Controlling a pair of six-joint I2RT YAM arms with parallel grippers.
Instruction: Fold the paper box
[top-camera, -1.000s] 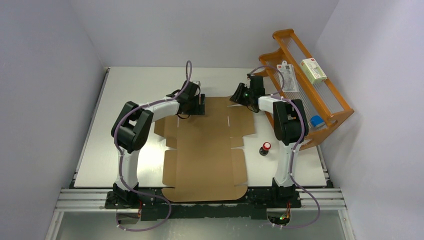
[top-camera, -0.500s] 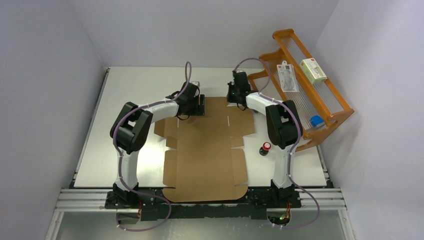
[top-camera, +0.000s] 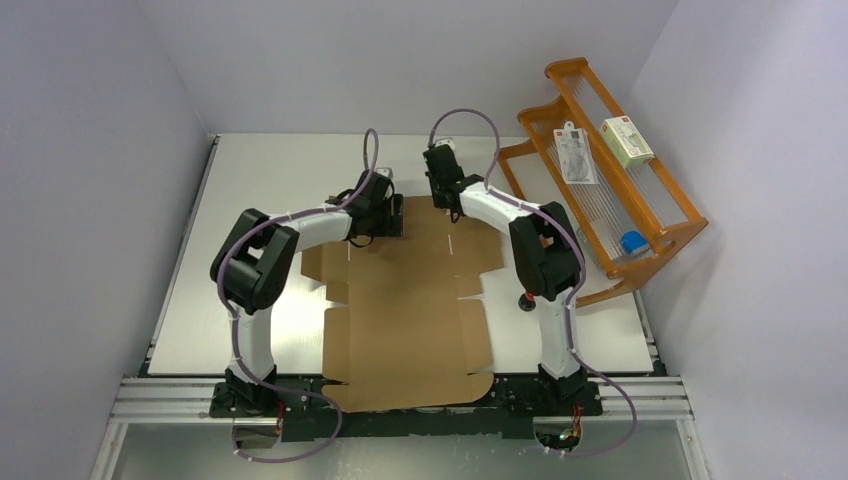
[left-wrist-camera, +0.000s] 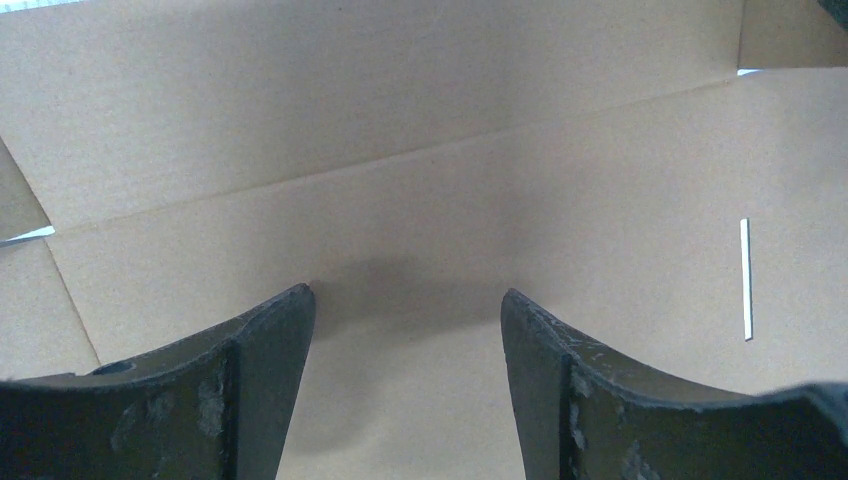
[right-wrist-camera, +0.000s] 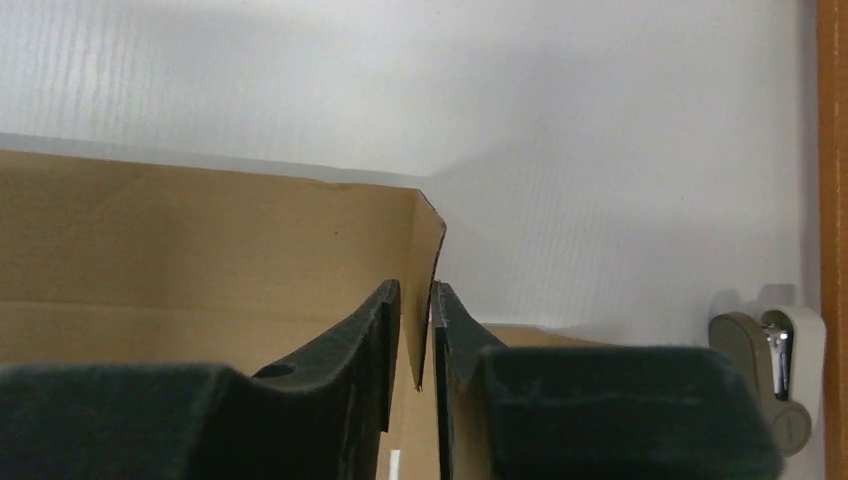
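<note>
Brown paper box (top-camera: 410, 320), creased, slitted.

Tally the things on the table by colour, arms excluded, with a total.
Brown: 1, flat corrugated cardboard paper box
Orange: 1, wooden slatted rack
White-and-green: 1, small carton
Blue: 1, small object on rack
Clear: 1, blister pack
Red-capped: 1, small black item
Grey-and-white: 1, small item beside the rack
Total: 7

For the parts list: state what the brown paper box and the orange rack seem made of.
The paper box: matte brown cardboard, likely corrugated; fibrous face, pressed creases and cut slits show. The rack: probably varnished wood, judging by its glossy orange-brown frame; the thin pale rods are too fine to tell.
</note>
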